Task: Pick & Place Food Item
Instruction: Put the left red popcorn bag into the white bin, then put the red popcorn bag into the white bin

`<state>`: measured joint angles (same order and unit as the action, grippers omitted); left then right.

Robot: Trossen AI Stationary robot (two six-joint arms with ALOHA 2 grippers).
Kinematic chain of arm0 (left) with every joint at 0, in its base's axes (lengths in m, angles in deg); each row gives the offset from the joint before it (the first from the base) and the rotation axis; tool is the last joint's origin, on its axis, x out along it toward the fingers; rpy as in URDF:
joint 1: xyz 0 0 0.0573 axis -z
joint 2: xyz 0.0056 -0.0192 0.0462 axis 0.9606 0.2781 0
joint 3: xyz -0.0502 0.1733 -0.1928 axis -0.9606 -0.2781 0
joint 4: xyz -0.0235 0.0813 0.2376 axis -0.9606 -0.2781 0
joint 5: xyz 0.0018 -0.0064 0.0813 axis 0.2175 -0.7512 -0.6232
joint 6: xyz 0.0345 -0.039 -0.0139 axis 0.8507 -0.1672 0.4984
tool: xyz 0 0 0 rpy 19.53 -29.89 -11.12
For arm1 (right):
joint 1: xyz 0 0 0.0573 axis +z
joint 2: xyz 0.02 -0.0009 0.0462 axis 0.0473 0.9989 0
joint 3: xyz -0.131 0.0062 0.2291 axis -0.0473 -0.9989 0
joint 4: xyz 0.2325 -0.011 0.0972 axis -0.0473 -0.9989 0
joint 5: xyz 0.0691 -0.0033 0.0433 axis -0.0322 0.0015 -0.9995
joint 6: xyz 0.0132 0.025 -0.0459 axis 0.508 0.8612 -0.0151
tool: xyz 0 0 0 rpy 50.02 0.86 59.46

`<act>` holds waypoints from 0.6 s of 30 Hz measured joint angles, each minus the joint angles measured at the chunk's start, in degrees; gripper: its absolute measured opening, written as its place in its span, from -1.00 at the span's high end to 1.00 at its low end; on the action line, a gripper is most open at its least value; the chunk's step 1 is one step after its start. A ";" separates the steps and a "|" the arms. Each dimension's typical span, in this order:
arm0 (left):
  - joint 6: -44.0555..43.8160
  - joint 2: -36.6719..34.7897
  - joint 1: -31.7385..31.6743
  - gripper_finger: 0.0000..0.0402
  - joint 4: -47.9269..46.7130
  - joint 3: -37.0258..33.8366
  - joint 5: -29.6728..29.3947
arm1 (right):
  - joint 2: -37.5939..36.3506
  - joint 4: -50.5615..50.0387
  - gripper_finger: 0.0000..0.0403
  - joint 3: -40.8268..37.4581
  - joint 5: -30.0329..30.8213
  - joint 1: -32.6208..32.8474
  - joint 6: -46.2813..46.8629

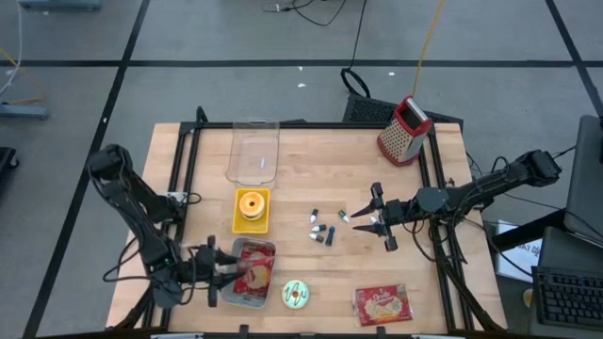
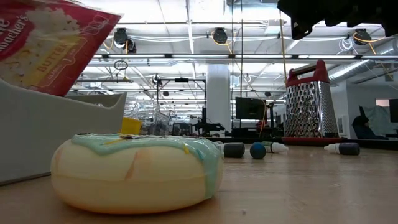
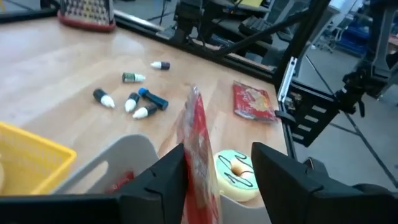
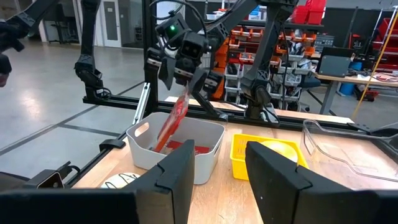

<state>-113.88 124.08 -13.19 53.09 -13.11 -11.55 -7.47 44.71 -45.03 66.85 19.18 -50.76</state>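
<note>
A red snack packet (image 3: 195,140) stands on edge in the grey bin (image 1: 247,275) at the table's near left. Its top shows in the low view (image 2: 50,43), and it hangs slanted into the bin in the right wrist view (image 4: 174,118). My left gripper (image 3: 217,165) is open around the packet's upper part, above the bin (image 1: 224,273). My right gripper (image 1: 369,218) hovers open at mid-right with nothing between its fingers (image 4: 217,162). A second red packet (image 1: 382,303) lies flat near the front edge. An iced donut (image 1: 296,295) rests beside the bin. My left gripper has its fingers apart. The inner side of one finger (image 3: 175,174) lies against the packet's flat face (image 3: 191,155); the other finger stands clear of it. The fingers come nearly level from the table's left. The packet leans tilted, its lower end down in the bin (image 4: 180,146).
A yellow basket (image 1: 252,224) holding a round food item sits behind the bin, and a clear tub (image 1: 254,151) lies farther back. Several small bottles (image 1: 323,228) lie mid-table. A red-topped grater (image 1: 403,130) stands at the far right. Black rails (image 1: 184,160) border the table's sides.
</note>
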 joint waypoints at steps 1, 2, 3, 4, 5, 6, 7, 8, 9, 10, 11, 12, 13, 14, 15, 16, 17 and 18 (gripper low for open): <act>0.76 -0.44 -0.02 0.15 0.00 0.00 -0.20 | 0.00 -0.02 0.34 0.00 0.00 0.00 0.06; 1.55 -1.01 0.00 0.16 -0.04 0.00 -0.30 | 0.00 -0.02 0.34 0.02 0.00 0.00 0.07; 2.48 -1.69 -0.01 0.17 -0.09 0.00 -0.42 | 0.00 -0.02 0.34 0.00 0.00 0.00 0.07; 3.45 -2.47 0.01 0.18 -0.11 0.00 -0.54 | 0.00 -0.02 0.34 0.01 0.00 0.00 0.04; 4.57 -3.31 0.12 0.19 -0.09 0.00 -0.69 | 0.00 -0.02 0.34 0.01 0.00 0.00 0.02; 5.63 -4.16 0.20 0.20 -0.14 0.00 -0.80 | 0.00 -0.04 0.34 0.01 0.00 0.00 0.00; 6.69 -4.98 0.18 0.20 -0.24 0.00 -1.04 | 0.00 -0.04 0.34 0.01 0.00 0.00 0.00; 7.95 -5.77 0.20 0.21 -0.30 0.00 -1.07 | 0.00 -0.04 0.34 0.02 0.00 0.00 0.00; 9.33 -6.53 0.20 0.22 -0.31 0.00 -1.13 | 0.00 -0.04 0.34 0.00 0.00 0.00 0.00; 10.84 -7.38 0.18 0.22 -0.33 0.00 -1.35 | 0.00 -0.10 0.34 0.02 0.00 0.00 0.02; 12.40 -8.21 0.18 0.22 -0.35 0.00 -1.74 | 0.00 -0.16 0.34 0.01 0.00 0.00 0.04; 13.99 -9.01 0.18 0.22 -0.33 0.00 -2.41 | 0.00 -0.22 0.34 0.01 0.00 0.00 0.09; 15.55 -9.76 0.18 0.22 -0.32 0.00 -3.26 | 0.00 -0.32 0.34 0.02 0.00 0.00 0.09; 17.20 -10.49 0.18 0.22 -0.37 0.00 -4.38 | 0.00 -0.39 0.34 0.01 0.00 0.00 0.09; 18.82 -11.22 0.17 0.22 -0.36 0.00 -5.63 | 0.00 -0.42 0.34 0.00 0.00 0.00 0.07; 20.09 -11.94 0.18 0.22 -0.35 0.00 -6.79 | 0.00 -0.46 0.34 0.02 0.00 0.00 0.07; 21.09 -12.66 0.15 0.22 -0.33 0.00 -7.85 | 0.00 -0.53 0.34 0.01 0.00 0.01 0.07; 21.63 -13.24 0.04 0.22 -0.24 0.00 -8.73 | 0.00 -0.60 0.34 0.01 0.00 0.00 0.10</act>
<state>-92.25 110.84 -13.15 52.85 -13.11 -20.28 -7.47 44.10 -45.02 66.85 19.18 -50.66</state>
